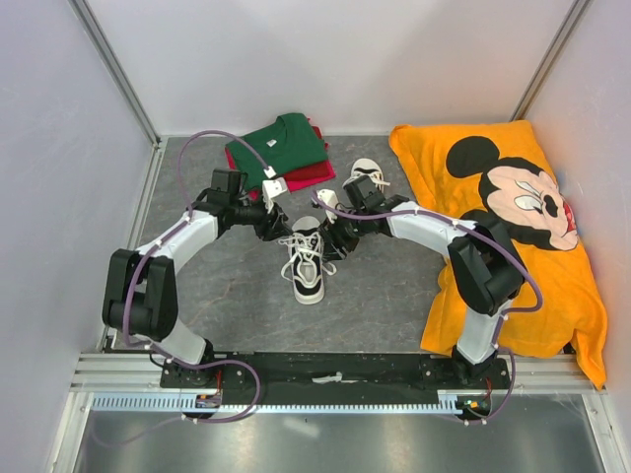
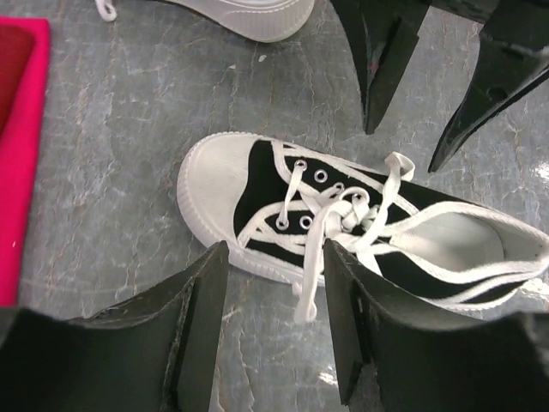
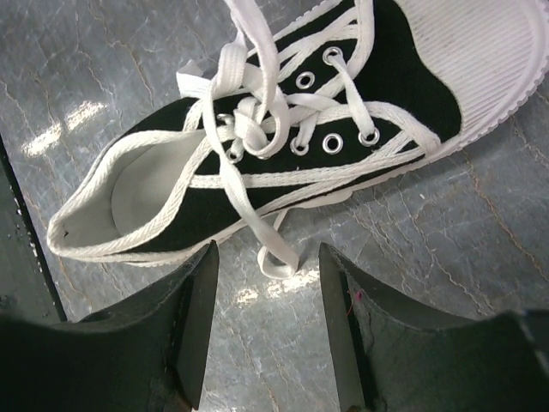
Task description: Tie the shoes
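One black shoe [image 1: 308, 264] with a white toe cap lies mid-table, its laces crossed loosely over the tongue. The second shoe [image 1: 367, 177] lies farther back, partly behind the right arm. My left gripper [image 1: 279, 229] hovers at the near shoe's left side. In its wrist view the shoe [image 2: 257, 184] lies just ahead and a loose lace end [image 2: 306, 287] hangs down between the open fingers of the left gripper [image 2: 274, 249], unclamped. My right gripper [image 1: 335, 236] is at the shoe's right side. There a lace loop [image 3: 276, 256] rests on the table between the open fingers of the right gripper [image 3: 268, 251], beside the shoe [image 3: 403, 86].
A folded green shirt [image 1: 279, 143] on a red cloth [image 1: 314, 175] lies at the back left. An orange Mickey Mouse cloth [image 1: 513, 217] covers the right side. White walls enclose the grey table [image 1: 385, 296]. The right gripper's fingers [image 2: 382, 60] show in the left wrist view.
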You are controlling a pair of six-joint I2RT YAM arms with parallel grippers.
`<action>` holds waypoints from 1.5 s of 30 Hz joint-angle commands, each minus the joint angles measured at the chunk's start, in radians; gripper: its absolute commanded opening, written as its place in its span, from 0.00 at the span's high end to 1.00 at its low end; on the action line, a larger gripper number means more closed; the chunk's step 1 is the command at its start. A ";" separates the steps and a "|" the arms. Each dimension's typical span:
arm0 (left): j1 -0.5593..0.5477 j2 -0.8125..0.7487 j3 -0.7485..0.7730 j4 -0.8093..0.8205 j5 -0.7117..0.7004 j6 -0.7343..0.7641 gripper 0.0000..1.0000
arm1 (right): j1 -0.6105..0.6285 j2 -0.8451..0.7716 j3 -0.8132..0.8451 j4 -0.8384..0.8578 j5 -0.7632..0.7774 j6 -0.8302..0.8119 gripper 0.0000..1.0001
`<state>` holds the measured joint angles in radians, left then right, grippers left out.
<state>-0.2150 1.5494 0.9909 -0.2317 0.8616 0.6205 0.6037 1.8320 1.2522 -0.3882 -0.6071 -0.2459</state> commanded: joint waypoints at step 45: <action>-0.086 0.101 0.112 -0.245 -0.113 0.283 0.80 | -0.001 0.007 -0.022 0.091 -0.037 0.036 0.85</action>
<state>-0.3035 1.6638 1.1061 -0.4465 0.7925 0.8154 0.6037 1.8694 1.2362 -0.3218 -0.6132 -0.2131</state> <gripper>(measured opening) 0.248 0.178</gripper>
